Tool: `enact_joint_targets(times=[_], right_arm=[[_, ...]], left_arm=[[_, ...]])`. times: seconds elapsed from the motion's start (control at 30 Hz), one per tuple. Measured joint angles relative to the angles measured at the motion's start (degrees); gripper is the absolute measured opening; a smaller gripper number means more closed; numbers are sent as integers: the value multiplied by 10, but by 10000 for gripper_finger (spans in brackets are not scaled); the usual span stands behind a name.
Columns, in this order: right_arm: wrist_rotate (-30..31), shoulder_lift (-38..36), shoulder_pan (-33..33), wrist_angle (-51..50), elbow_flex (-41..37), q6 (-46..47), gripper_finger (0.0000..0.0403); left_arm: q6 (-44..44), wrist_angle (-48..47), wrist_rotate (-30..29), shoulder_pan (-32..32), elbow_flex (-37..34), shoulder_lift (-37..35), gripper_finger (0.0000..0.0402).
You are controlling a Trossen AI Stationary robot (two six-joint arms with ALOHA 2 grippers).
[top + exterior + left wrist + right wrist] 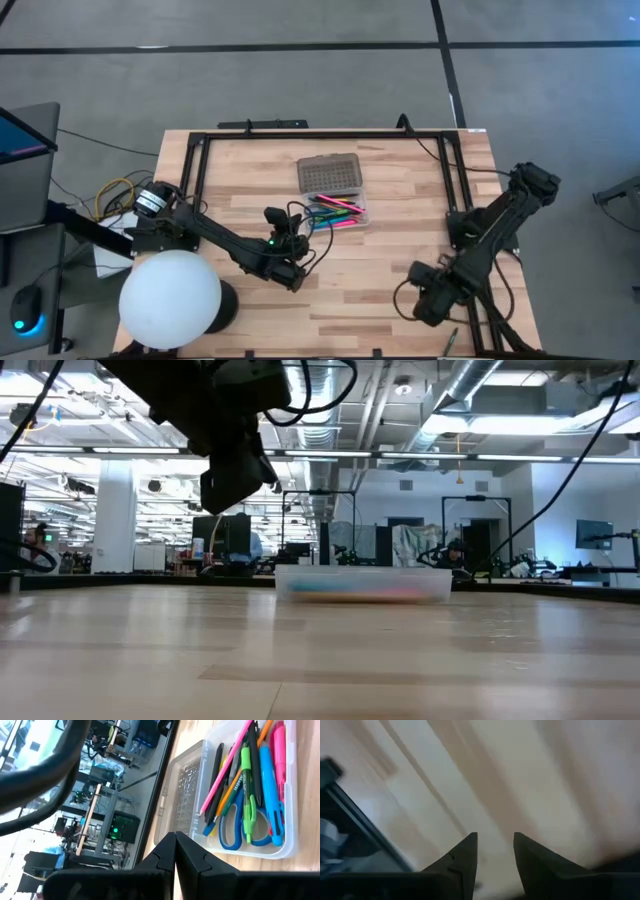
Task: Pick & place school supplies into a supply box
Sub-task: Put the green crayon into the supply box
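Hovering just beside the supply box (338,211), the left gripper (291,272) is pinched closed and empty. Pens and scissors (239,822) fill its tray mid-table. The right gripper (495,855) is partly open near the table edge.

School supplies (337,211) lie in the supply box (360,219).

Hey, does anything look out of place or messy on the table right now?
One pen stands out. The other supplies lie inside the supply box, its lid open flat behind it. The stray pen lies on the table.
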Motion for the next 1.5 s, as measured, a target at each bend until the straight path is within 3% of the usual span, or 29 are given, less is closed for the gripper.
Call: enact_joint_targets(times=[0.2, 0.5, 0.67, 1.0, 1.23, 1.5], right_arm=[[-92, 33, 36, 15, 0, 173, 118], [-129, 79, 63, 93, 0, 311, 118], [-185, 121, 69, 136, 0, 259, 118], [-184, 195, 82, 173, -1, 63, 118], [-184, 172, 120, 163, -1, 91, 114], [-196, 167, 144, 165, 4, 118, 89]], left_arm=[[9, 13, 0, 14, 0, 0, 0], [9, 14, 15, 30, 0, 0, 0], [8, 15, 16, 30, 0, 0, 0], [7, 17, 16, 34, 0, 0, 0], [7, 34, 17, 49, 0, 0, 0], [16, 53, 73, 74, 0, 0, 0]])
